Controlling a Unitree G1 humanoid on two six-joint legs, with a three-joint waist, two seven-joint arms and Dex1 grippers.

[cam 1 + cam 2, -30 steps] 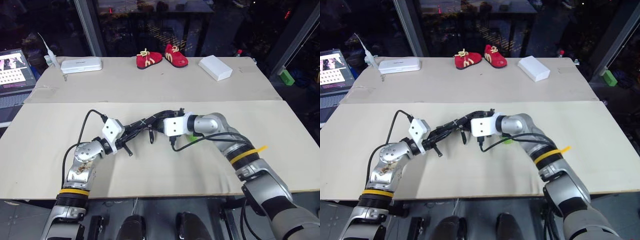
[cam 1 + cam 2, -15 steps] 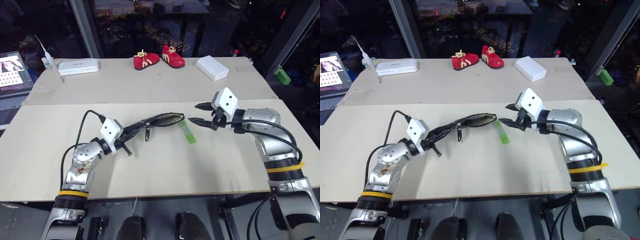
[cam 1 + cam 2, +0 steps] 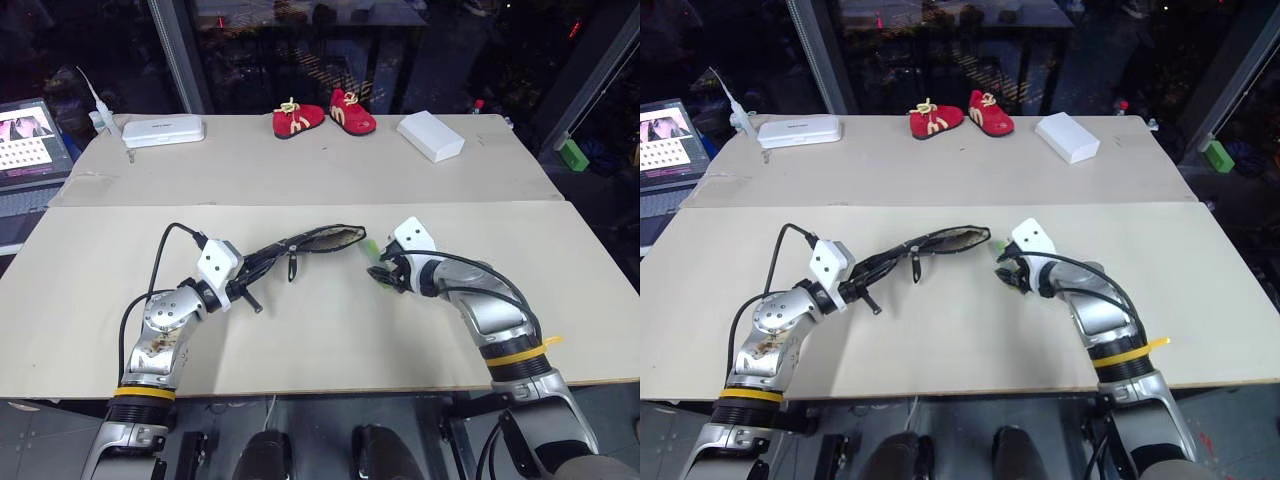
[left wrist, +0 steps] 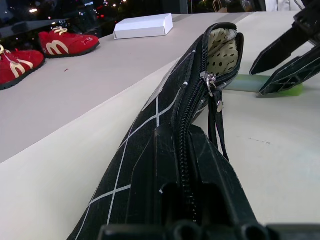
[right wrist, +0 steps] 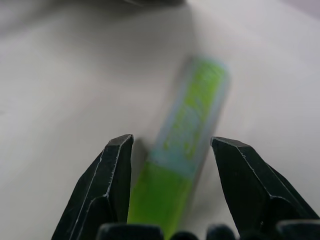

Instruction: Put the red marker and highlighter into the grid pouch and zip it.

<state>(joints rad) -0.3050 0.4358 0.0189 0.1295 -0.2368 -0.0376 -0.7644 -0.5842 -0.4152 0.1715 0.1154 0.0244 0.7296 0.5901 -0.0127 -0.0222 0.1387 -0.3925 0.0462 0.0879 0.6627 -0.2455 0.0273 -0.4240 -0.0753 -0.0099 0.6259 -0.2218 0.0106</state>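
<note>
Highlighter [image 5: 187, 150] pickup underway: pouch [image 3: 300, 245] is clamped by closed L gripper [image 4: 192, 165]; R gripper [image 5: 170, 170], open, is poised astride it; closing needed next.

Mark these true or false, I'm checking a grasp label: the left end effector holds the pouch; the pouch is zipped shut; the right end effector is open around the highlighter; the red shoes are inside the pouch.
1. The left end effector holds the pouch: true.
2. The pouch is zipped shut: false, its far end gapes open.
3. The right end effector is open around the highlighter: true.
4. The red shoes are inside the pouch: false, they sit at the table's far edge.
</note>
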